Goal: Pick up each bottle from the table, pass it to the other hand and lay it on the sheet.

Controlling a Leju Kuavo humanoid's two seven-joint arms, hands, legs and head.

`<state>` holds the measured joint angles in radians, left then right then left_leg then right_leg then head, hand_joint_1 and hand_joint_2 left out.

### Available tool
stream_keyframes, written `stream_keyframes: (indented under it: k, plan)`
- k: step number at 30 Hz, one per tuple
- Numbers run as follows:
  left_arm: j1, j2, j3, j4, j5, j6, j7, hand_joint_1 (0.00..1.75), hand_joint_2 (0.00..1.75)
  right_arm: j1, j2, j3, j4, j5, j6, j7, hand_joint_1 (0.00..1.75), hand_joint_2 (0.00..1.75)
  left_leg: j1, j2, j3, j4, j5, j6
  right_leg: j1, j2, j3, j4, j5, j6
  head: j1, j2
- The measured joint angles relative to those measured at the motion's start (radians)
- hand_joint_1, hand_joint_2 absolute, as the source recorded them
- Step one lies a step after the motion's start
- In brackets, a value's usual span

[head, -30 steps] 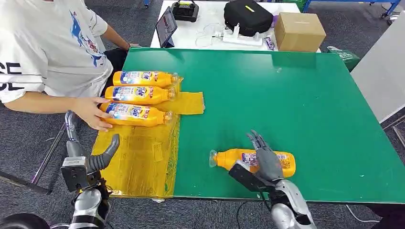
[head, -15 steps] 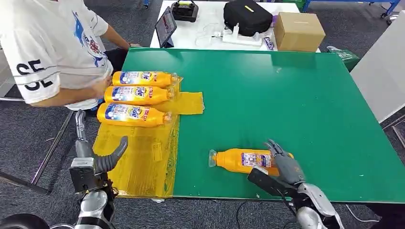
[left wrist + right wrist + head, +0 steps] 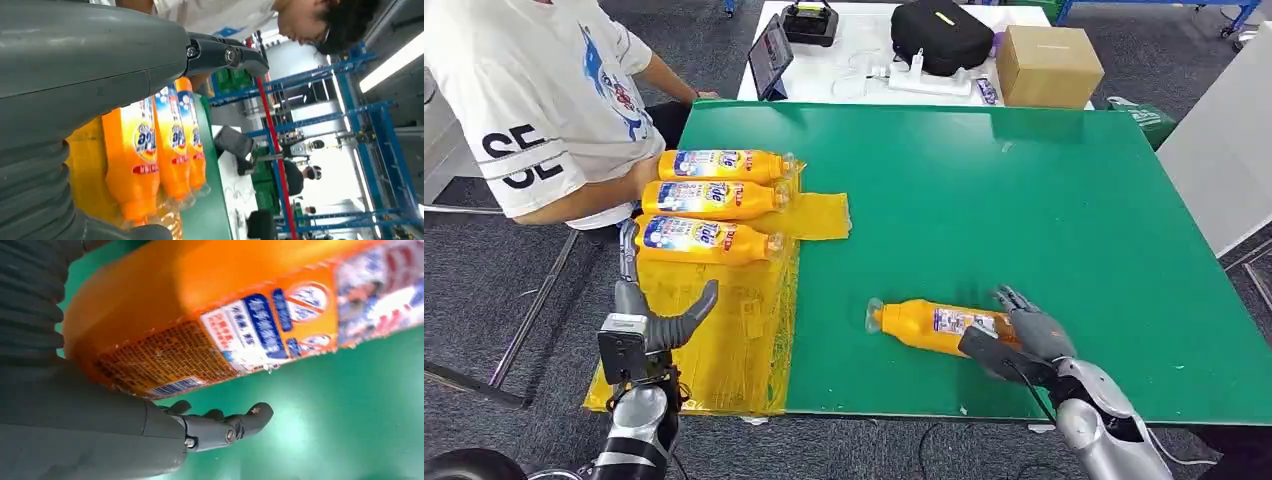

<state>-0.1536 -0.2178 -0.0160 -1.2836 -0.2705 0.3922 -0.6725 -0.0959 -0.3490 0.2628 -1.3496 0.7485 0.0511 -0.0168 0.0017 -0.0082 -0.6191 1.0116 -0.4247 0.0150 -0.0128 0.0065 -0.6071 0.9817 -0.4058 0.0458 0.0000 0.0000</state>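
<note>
An orange bottle (image 3: pixel 929 325) lies tilted near the green table's (image 3: pixel 1024 200) front edge, cap pointing left. My right hand (image 3: pixel 1027 337) is open at its base end. In the right wrist view the bottle (image 3: pixel 225 310) sits close to my open hand. My left hand (image 3: pixel 662 331) hovers open above the front left of the yellow sheet (image 3: pixel 734 340). Three more orange bottles (image 3: pixel 714 198) lie side by side at the sheet's far end; these bottles (image 3: pixel 150 150) also appear in the left wrist view, beyond the left hand (image 3: pixel 100 65).
A person in a white T-shirt (image 3: pixel 534 100) stands at the table's left, close to the sheet. Behind the green table, a white table holds a black bag (image 3: pixel 941 35), a cardboard box (image 3: pixel 1050 65) and a tablet (image 3: pixel 772 55). The green surface right of the sheet is open.
My right hand has moved down, still open, to the bottle's base, and the bottle has tilted slightly. My left hand has moved right over the sheet. The person's hand has withdrawn from the bottles.
</note>
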Motion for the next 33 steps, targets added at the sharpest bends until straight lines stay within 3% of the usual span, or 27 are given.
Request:
stream_keyframes:
  k: [7,8,9,10,11,19,21,22,30,33]
  plan:
    - [-0.018,0.000,-0.014,0.040,0.010,-0.016,0.007,0.00,1.75,-0.073,0.019,0.004,0.117,0.021,-0.005,-0.006,0.02,1.75,0.000,0.000,0.001,0.000,0.000,0.000,0.000,0.000,0.002,0.000,0.000,0.000,0.000,0.000]
    - [-0.021,0.000,-0.015,0.043,0.010,-0.016,0.007,0.00,1.75,-0.079,0.024,0.005,0.129,0.021,-0.005,-0.011,0.68,1.75,0.000,0.000,0.002,0.000,0.000,0.000,0.000,0.000,0.002,0.000,0.000,0.000,0.001,0.000]
    - [-0.024,0.000,-0.018,0.047,0.011,-0.016,0.007,0.00,1.75,-0.087,0.029,0.006,0.141,0.018,-0.005,-0.017,0.87,1.75,0.000,0.000,0.002,0.000,0.000,0.000,0.000,0.000,0.003,0.000,0.000,0.000,0.000,0.000]
    - [-0.028,0.000,-0.019,0.051,0.015,-0.017,0.008,0.00,1.75,-0.093,0.034,0.008,0.151,0.011,-0.005,-0.024,0.87,1.75,0.000,0.000,0.003,0.000,0.000,0.000,0.000,0.000,0.003,0.000,0.000,0.000,0.000,0.000]
    - [-0.030,0.000,-0.022,0.056,0.018,-0.018,0.009,0.00,1.75,-0.099,0.037,0.010,0.161,-0.001,-0.005,-0.033,1.38,1.75,0.000,0.000,0.004,0.000,0.000,0.000,0.000,0.001,0.004,0.000,0.000,0.000,0.000,0.000]
    - [-0.050,-0.001,-0.030,0.090,0.030,-0.020,0.010,0.00,1.75,-0.122,0.055,0.012,0.199,-0.056,0.000,-0.064,1.38,1.75,0.000,0.003,0.008,0.000,0.000,0.000,0.001,0.003,0.007,0.000,0.000,0.000,0.000,0.000]
    - [-0.052,-0.001,-0.031,0.094,0.030,-0.020,0.010,0.00,1.75,-0.124,0.056,0.012,0.202,-0.056,0.000,-0.064,1.68,1.75,0.000,0.004,0.009,0.000,0.000,0.000,0.001,0.003,0.008,0.000,0.000,0.000,0.000,0.000]
    - [-0.053,-0.001,-0.031,0.096,0.030,-0.020,0.010,0.00,1.75,-0.126,0.057,0.012,0.205,-0.058,0.000,-0.064,1.75,1.75,0.000,0.004,0.009,0.000,0.000,0.000,0.001,0.003,0.008,0.000,0.000,0.000,0.000,0.000]
    - [-0.057,-0.003,-0.036,0.106,0.042,-0.022,0.009,0.00,1.75,-0.119,0.078,0.010,0.209,-0.114,-0.031,-0.095,1.75,1.75,0.001,0.004,0.010,0.000,0.000,0.000,0.001,0.003,0.009,0.000,0.000,0.000,0.000,0.000]
    - [-0.056,-0.005,-0.044,0.110,0.052,-0.033,0.010,0.00,1.75,-0.094,0.108,-0.006,0.198,-0.161,-0.141,-0.174,1.75,1.75,0.001,0.003,0.008,0.000,0.000,0.000,0.001,0.002,0.009,0.000,0.000,0.000,0.001,0.000]
